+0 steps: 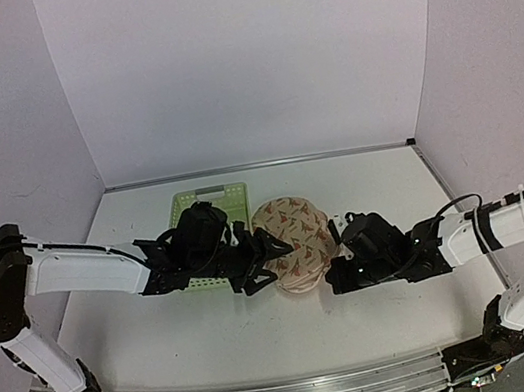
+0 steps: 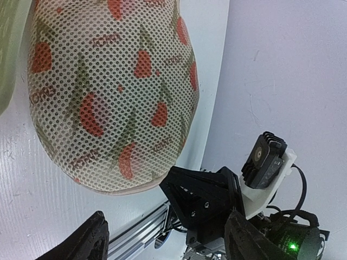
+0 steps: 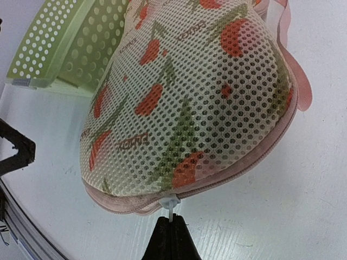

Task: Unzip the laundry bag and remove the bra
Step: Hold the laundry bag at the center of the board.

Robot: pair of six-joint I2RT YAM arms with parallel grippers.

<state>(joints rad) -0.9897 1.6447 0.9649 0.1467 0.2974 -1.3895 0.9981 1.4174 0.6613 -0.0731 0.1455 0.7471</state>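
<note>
Right gripper (image 3: 169, 230) looks pinched on the white zipper pull (image 3: 170, 204) of the cream mesh, red-and-green-motif laundry bag (image 3: 190, 108) on the white table (image 3: 293, 211), left gripper (image 2: 168, 238) spread beside it, and if nothing pins the bag, I'd drag it rather than unzip.

Cream, fruit-printed mesh laundry bag (image 1: 294, 233) lies domed, zipped shut.
</note>
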